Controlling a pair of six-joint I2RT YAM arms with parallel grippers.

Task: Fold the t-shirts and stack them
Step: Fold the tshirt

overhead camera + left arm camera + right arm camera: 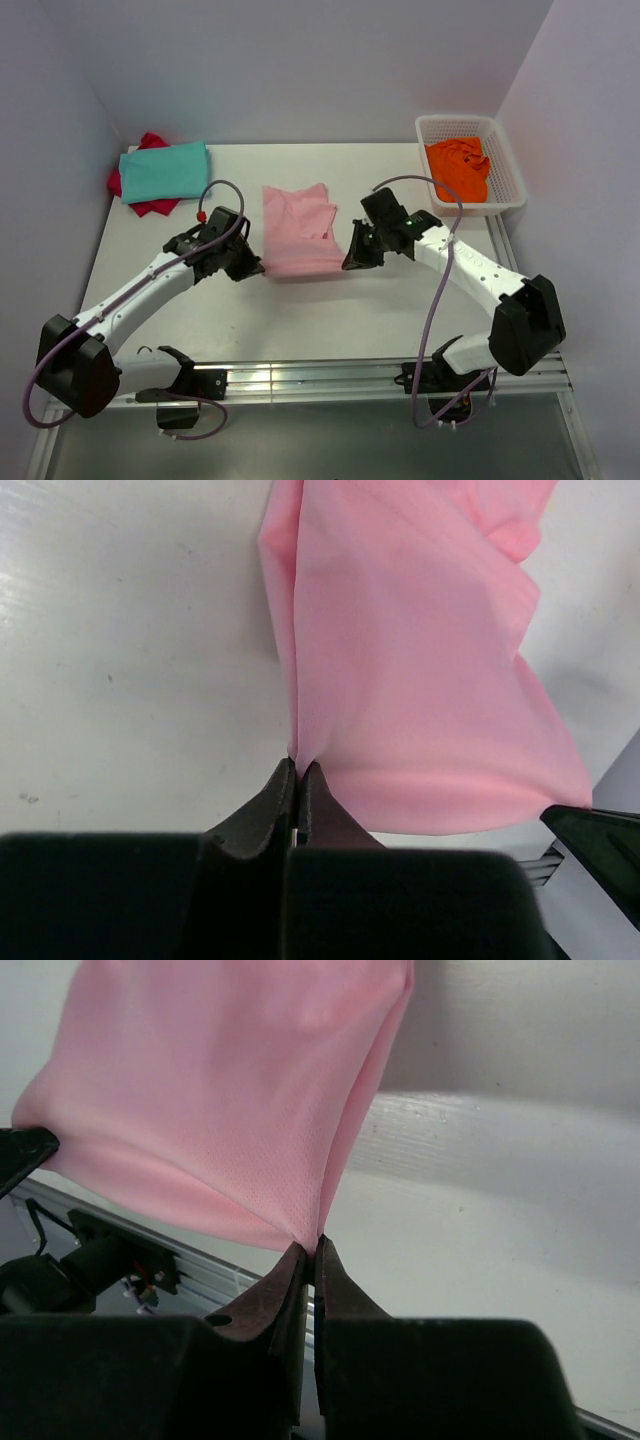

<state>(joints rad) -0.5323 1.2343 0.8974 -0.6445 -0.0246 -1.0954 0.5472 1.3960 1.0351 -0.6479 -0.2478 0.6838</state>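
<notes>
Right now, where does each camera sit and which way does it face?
Top external: above and behind the robot, looking down at the table; both arms show.
Left wrist: on the left arm, looking along the shut left end effector at one pinched corner of the pink t-shirt.
Right wrist: on the right arm, along the shut right end effector at the other corner.
Shared: all three show the pink t-shirt; each wrist view catches the other end effector's tip.

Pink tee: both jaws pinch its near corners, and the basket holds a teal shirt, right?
No: the top view shows the basket holds an orange shirt, not teal. Both jaws do pinch near corners of the pink tee.
</notes>
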